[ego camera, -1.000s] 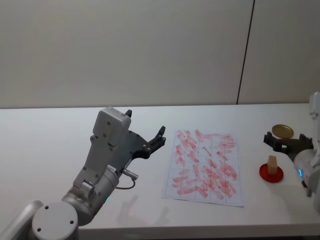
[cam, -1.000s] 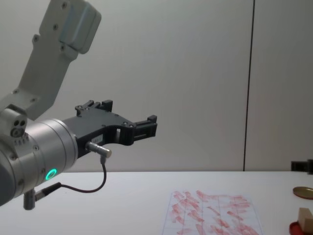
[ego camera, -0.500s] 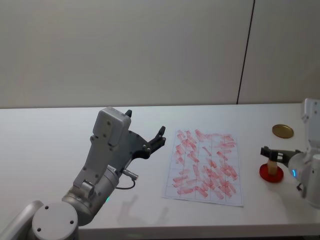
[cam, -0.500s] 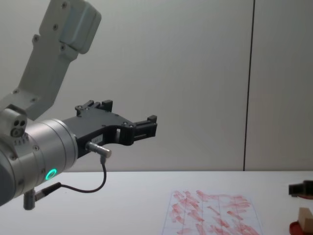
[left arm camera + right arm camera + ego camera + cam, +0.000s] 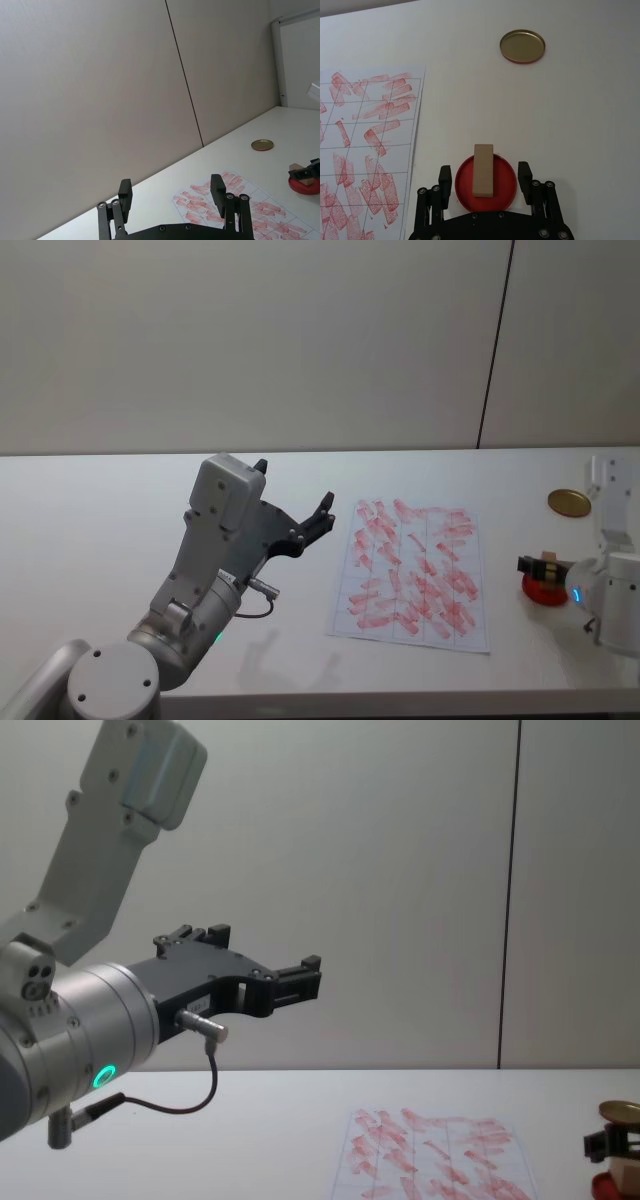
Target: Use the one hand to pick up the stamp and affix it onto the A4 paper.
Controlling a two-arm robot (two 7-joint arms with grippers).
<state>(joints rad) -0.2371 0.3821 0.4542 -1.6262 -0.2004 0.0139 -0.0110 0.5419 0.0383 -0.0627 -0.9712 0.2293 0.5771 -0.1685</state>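
Stamp sits on the red ink pad, on the table to the right of the paper, with a brass lid farther back. My right gripper is level with it, fingers wide, one on each side of the block and neither touching the wood as far as I can tell. I'd centre the block between them, close gently on its two broad sides above the pad's rim, then lift straight up so it doesn't tilt. My left gripper hangs raised left of the paper, fingers spread, idle.
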